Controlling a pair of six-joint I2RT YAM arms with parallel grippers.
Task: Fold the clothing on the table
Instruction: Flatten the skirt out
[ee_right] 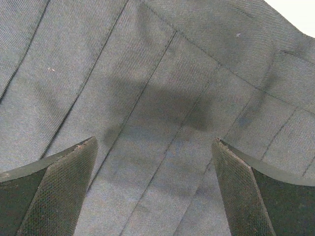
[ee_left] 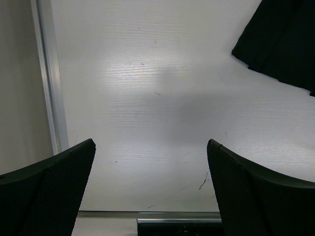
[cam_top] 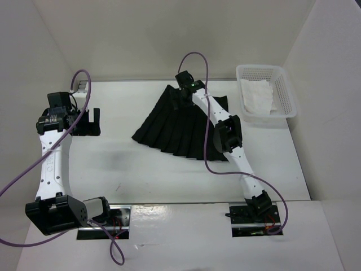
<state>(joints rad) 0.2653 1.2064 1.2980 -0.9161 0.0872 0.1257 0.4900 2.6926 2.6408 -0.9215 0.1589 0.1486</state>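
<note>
The clothing [cam_top: 175, 130], a black pleated skirt, lies spread flat on the white table [cam_top: 113, 169], with its narrow waistband at the far side and its wide hem toward the arms. My right gripper [cam_top: 180, 99] hovers over the waistband end, open. In the right wrist view its fingers [ee_right: 64, 182] stand wide apart just above the pleats [ee_right: 162, 73], with nothing between them. My left gripper [cam_top: 87, 124] is open over bare table, left of the skirt. The left wrist view shows the gripper [ee_left: 150, 143] empty and a hem corner [ee_left: 283, 42] at the upper right.
A white perforated basket [cam_top: 287, 93] holding a white cloth [cam_top: 256, 96] stands at the far right of the table. A grey rail [ee_left: 49, 98] runs along the table's edge near the left gripper. White walls enclose the table on the left, back and right.
</note>
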